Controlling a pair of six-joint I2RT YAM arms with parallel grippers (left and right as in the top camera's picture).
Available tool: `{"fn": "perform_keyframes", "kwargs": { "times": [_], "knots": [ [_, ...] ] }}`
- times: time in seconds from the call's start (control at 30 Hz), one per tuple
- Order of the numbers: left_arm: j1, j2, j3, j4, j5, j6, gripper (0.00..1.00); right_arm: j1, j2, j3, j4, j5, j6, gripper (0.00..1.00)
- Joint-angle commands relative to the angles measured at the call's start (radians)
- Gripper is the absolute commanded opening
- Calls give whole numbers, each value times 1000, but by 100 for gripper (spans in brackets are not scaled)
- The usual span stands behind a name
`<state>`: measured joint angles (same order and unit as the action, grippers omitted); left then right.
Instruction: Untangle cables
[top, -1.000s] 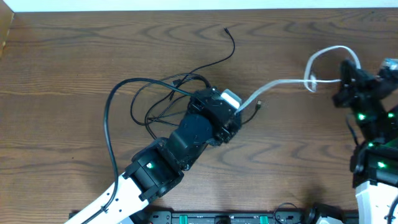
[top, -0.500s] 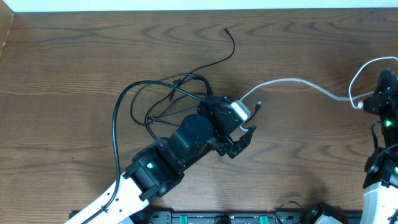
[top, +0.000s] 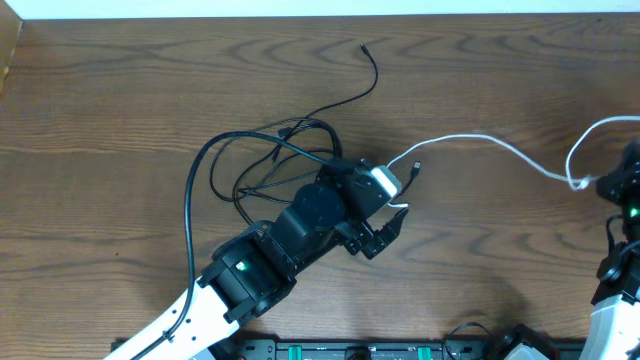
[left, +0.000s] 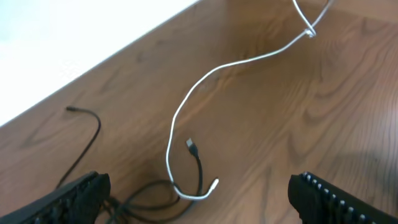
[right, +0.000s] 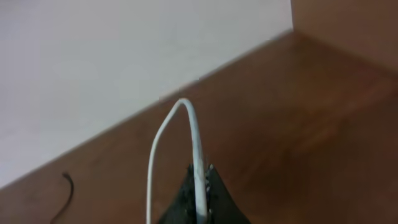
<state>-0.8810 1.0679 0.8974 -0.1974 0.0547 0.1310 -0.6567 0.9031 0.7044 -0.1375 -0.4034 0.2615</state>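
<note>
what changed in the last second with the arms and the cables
The right end effector, shut on the white cable, moved farther right, drawing the cable out longer. The left end effector opened wider and backed off the white cable. The black cables stayed tangled where they were.

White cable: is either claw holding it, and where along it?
Right claw is shut on the white cable, gripping its loop at the end away from the black cables. Left claw is open, holding nothing.
</note>
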Motion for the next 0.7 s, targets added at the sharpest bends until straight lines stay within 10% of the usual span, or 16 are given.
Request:
{"fn": "perform_keyframes", "kwargs": {
  "times": [0.0, 0.67],
  "knots": [
    [-2, -2, 23, -34, 13, 2, 96, -5, 0, 2, -80, 14, -71, 1],
    [-2, -2, 23, -299, 13, 2, 96, -4, 143, 2, -335, 113, -87, 1]
  ]
}}
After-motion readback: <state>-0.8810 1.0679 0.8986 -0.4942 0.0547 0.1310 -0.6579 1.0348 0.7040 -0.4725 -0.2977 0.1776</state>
